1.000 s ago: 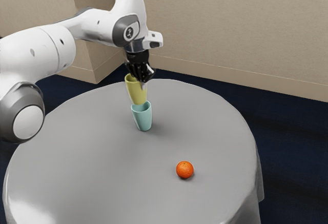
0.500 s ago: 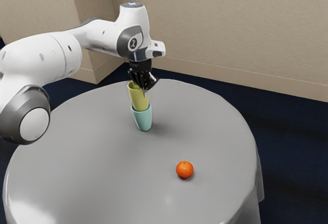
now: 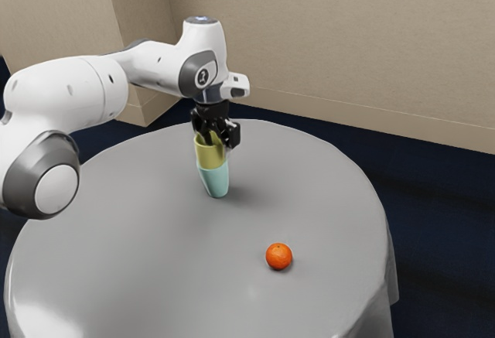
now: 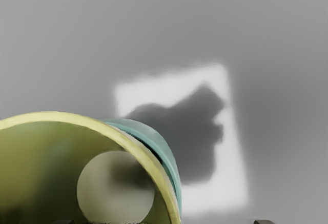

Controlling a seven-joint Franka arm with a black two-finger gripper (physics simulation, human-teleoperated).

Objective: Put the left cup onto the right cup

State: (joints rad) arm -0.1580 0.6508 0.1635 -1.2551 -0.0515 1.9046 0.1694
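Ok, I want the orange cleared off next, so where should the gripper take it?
Grip the orange across its widest middle, coming straight down from above. It is round and sits alone on the table, apart from the nested yellow cup and teal cup, so all sides are open. Gripping off the middle would likely let it slip.
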